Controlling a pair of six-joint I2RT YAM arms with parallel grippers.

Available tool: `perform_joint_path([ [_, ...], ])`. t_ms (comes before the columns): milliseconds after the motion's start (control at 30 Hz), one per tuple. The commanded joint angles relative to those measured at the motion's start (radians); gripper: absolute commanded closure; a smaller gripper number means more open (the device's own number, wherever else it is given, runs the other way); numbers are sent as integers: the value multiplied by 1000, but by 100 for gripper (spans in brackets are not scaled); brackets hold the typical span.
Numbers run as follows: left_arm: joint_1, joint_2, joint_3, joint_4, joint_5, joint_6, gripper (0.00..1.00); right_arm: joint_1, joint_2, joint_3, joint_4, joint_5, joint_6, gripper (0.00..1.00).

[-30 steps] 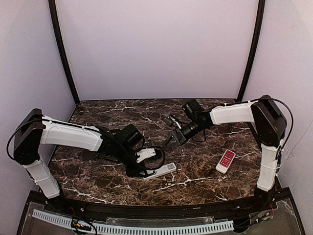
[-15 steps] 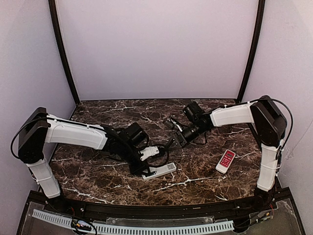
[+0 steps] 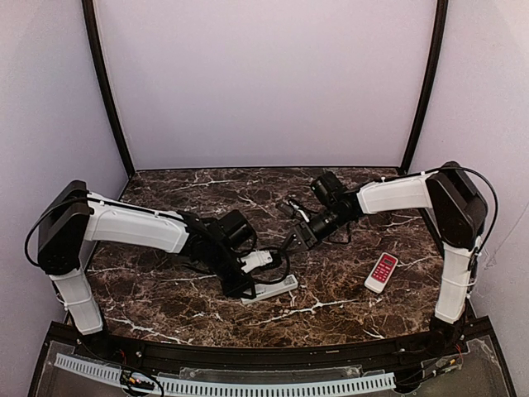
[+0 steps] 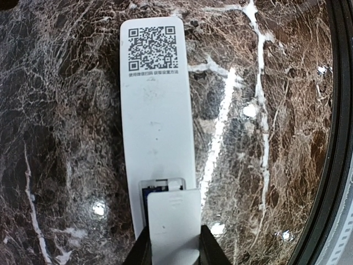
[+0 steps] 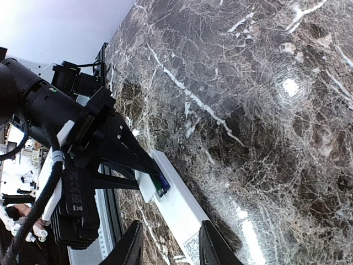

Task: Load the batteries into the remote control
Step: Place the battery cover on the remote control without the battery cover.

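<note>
The remote control (image 4: 157,110) lies face down on the marble, its QR label at the far end and its battery bay open at the near end. A sliver of bluish batteries (image 4: 154,189) shows inside the bay, also seen as batteries (image 5: 161,183) in the right wrist view. My left gripper (image 4: 174,245) is shut on the white cover piece (image 4: 174,221), which lies tilted over the bay and hides most of it. In the top view the left gripper (image 3: 250,287) sits at the left end of the remote control (image 3: 277,287). My right gripper (image 3: 291,240) hangs open and empty above the table, behind the remote control (image 5: 182,212).
A shorter red-and-white remote (image 3: 381,272) lies at the right, near the right arm's base. The table's dark front rim (image 4: 336,165) runs close beside the white remote. Purple walls enclose the back and sides.
My left arm has carried the cover rightward onto the remote's near end. My right gripper has shifted slightly and its fingers have narrowed a little.
</note>
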Motion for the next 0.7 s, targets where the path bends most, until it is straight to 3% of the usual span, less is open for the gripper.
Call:
perform_joint_path([
  [0, -5, 17, 26, -57, -14, -14, 82, 6, -26, -13, 4, -1, 1, 66],
  [400, -13, -39, 68, -116, -84, -7, 82, 7, -22, -14, 6, -7, -2, 67],
  [667, -13, -24, 69, -120, -38, 15, 79, 6, -21, -19, 7, -3, -5, 67],
])
